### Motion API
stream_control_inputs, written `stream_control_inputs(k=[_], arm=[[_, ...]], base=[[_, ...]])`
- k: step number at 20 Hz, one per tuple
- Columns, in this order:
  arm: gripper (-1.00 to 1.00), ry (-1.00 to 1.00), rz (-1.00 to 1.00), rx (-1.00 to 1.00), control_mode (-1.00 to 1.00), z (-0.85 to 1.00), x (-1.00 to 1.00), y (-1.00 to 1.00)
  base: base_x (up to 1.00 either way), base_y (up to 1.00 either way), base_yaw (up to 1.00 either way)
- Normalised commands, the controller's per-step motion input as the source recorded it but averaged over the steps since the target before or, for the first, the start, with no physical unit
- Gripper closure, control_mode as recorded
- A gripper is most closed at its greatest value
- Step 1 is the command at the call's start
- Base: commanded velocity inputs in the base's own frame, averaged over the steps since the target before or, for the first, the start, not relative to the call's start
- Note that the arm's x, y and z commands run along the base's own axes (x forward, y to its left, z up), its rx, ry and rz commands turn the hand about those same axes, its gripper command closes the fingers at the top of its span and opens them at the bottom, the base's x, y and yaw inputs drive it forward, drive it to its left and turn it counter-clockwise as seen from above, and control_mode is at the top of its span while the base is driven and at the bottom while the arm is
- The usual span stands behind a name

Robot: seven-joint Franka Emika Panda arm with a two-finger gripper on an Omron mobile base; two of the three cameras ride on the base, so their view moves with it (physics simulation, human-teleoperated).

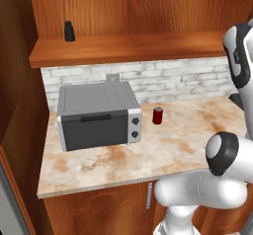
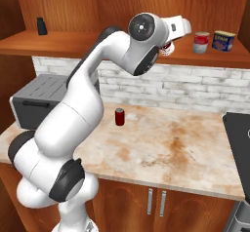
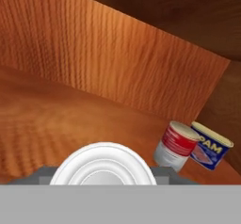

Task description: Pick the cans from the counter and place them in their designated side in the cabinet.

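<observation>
White brick backsplash (image 1: 163, 78) — wood doors (image 2: 146, 204)

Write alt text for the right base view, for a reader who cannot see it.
The white arm reaches up to the cabinet shelf, its hand closed on a can beside a red-and-white labelled can and a blue-labelled can. Below, a dark red can stands on the counter near the toaster oven.

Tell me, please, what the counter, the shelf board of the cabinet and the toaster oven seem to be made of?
Counter: looks like polished stone, probably marble, by its beige surface with rusty mottling.
Shelf board: reddish-brown wood or veneer with a smooth finish; grain lines show.
Toaster oven: seemingly grey brushed metal with a dark door, perhaps glass, though the rendering leaves this open.
</observation>
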Motion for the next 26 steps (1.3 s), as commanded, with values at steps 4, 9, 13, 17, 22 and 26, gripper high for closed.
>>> stream_control_inputs(k=[4, 9, 13, 17, 22, 26], arm=[[1.00, 0.00, 0.00, 0.00, -1.00, -0.06, 0.19, -0.18], [1.00, 0.00, 0.00, 0.00, -1.00, -0.09, 0.16, -0.23], [1.00, 0.00, 0.00, 0.00, -1.00, -0.06, 0.27, -0.14], [1.00, 0.00, 0.00, 0.00, -1.00, 0.00, 0.34, -0.11], [1.00, 0.00, 0.00, 0.00, -1.00, 0.00, 0.25, -0.15], [1.00, 0.00, 0.00, 0.00, -1.00, 0.00, 0.18, -0.06]], base=[[0.00, 0.00, 0.00], [0.00, 0.00, 0.00], [0.00, 0.00, 0.00], [0.00, 0.00, 0.00], [0.00, 0.00, 0.00], [0.00, 0.00, 0.00]])
